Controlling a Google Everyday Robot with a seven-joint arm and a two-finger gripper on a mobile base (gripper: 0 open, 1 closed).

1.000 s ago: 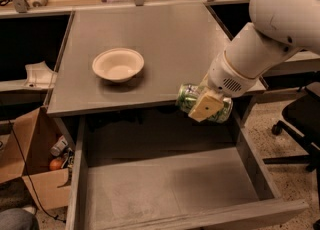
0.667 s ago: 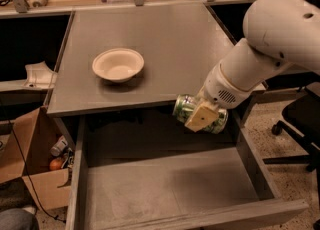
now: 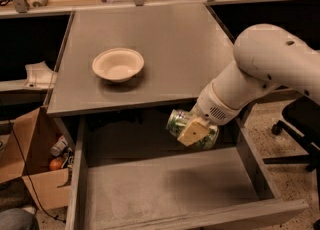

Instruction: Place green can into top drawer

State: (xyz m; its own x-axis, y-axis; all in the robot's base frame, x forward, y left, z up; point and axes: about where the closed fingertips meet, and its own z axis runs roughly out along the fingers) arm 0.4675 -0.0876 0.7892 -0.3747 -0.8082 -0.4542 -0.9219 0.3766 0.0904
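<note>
The green can (image 3: 181,122), mottled green and white, lies on its side in my gripper (image 3: 194,131). A cream finger pad (image 3: 192,131) covers its front. The gripper is shut on the can and holds it in the air over the back right part of the open top drawer (image 3: 165,189). The drawer is wide, shallow and grey, pulled out from under the grey table (image 3: 150,49). My white arm (image 3: 250,79) reaches in from the right.
A cream bowl (image 3: 118,64) sits on the table's left half. A brown cardboard box (image 3: 30,174) with small items stands on the floor at the left. A black office chair base (image 3: 300,144) is at the right.
My gripper has carried the can leftward and lower, from beside the table's front right edge to over the drawer's interior.
</note>
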